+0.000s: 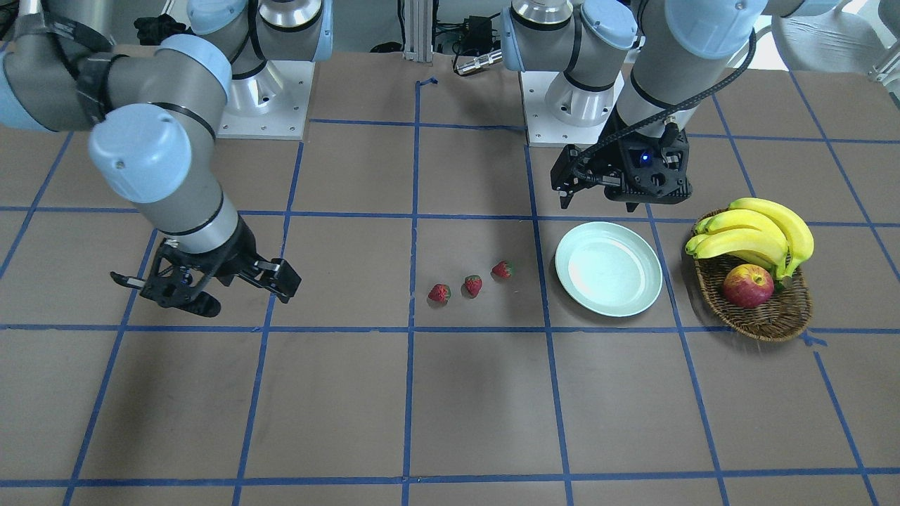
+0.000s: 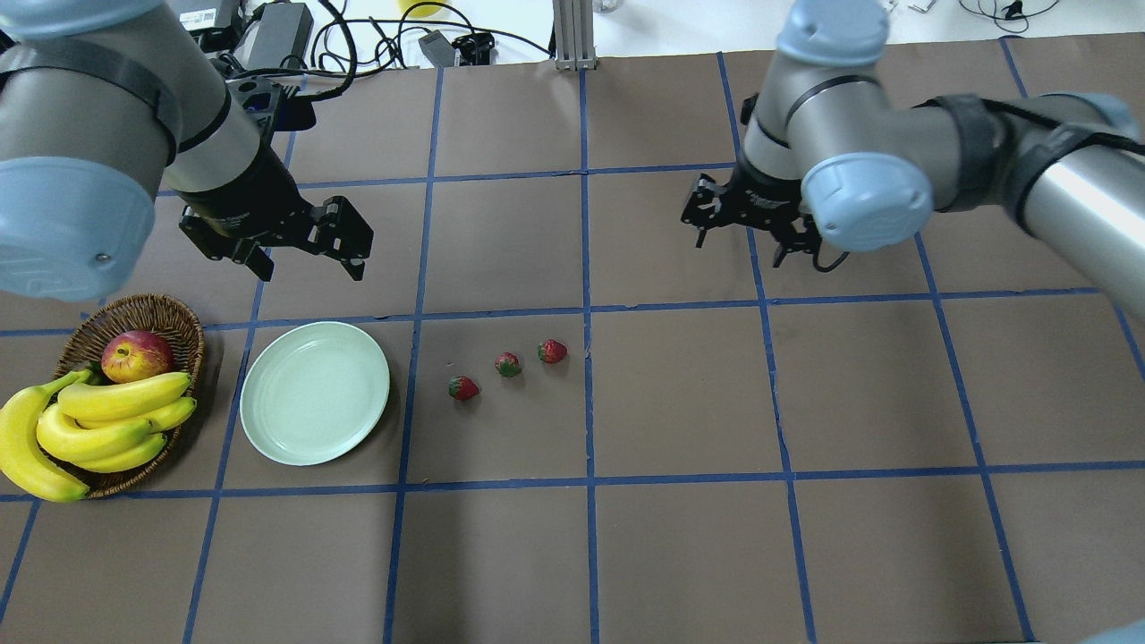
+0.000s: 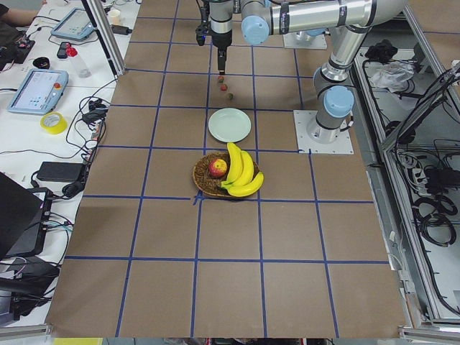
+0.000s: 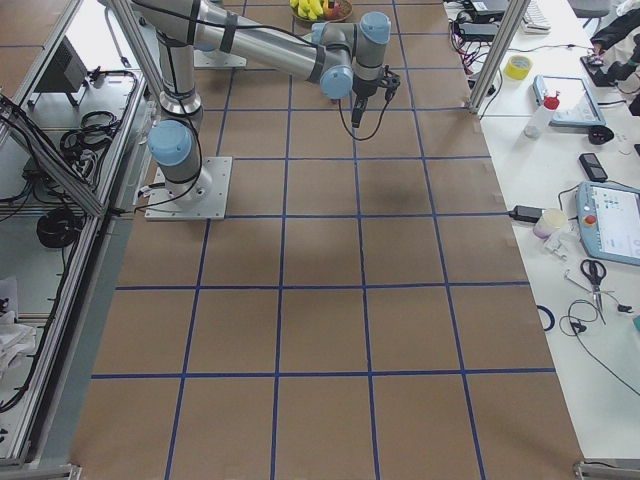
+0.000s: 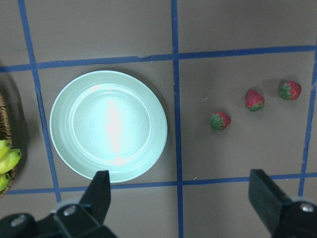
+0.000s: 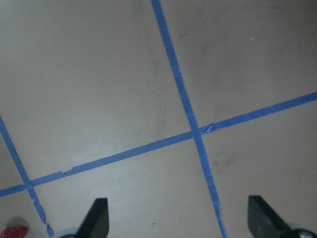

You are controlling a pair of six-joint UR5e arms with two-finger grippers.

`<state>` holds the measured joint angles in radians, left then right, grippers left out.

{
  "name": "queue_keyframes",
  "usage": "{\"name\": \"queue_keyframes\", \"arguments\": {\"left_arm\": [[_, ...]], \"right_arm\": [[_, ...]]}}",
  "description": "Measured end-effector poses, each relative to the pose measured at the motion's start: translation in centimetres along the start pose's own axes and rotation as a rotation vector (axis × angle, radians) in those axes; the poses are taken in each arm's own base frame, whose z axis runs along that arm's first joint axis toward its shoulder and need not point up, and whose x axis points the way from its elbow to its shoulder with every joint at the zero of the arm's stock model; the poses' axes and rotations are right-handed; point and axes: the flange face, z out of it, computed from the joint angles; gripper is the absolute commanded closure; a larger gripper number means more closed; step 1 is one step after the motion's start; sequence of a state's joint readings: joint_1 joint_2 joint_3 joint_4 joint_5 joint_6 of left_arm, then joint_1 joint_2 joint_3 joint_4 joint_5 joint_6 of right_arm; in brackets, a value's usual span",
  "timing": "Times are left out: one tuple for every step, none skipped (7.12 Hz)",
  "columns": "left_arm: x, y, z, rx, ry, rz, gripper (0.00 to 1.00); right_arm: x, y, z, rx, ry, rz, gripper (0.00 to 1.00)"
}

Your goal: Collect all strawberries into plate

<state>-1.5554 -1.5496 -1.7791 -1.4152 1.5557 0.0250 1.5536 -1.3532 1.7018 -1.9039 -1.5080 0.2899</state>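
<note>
Three small red strawberries lie in a row on the brown table: one, one and one. They also show in the overhead view and the left wrist view. The pale mint plate is empty and lies between them and the basket; it also shows in the overhead view and the left wrist view. My left gripper hangs open and empty above the table, behind the plate. My right gripper is open and empty, off to the far side of the strawberries. A red strawberry edge shows in the right wrist view's corner.
A brown wicker basket beside the plate holds a bunch of bananas and a red-yellow apple. Blue tape lines grid the table. Cables and boxes lie beyond the table's far edge.
</note>
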Motion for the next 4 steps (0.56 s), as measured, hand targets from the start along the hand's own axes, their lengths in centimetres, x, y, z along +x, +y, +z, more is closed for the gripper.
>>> {"name": "queue_keyframes", "arguments": {"left_arm": [[1.1, 0.5, 2.2, -0.015, 0.024, -0.034, 0.0], [2.4, 1.1, 4.6, -0.013, 0.048, -0.073, 0.0], [3.5, 1.7, 7.2, -0.007, 0.059, -0.113, 0.0], [4.1, 2.2, 9.6, -0.017, 0.063, -0.157, 0.0]], "right_arm": [[0.8, -0.1, -4.0, 0.01, 0.002, -0.014, 0.0], [0.3, 0.3, -8.2, 0.031, 0.011, -0.036, 0.0], [-1.0, 1.1, -11.7, 0.068, 0.029, -0.067, 0.0], [-2.2, 2.2, -14.1, 0.103, 0.04, -0.096, 0.0]]}}
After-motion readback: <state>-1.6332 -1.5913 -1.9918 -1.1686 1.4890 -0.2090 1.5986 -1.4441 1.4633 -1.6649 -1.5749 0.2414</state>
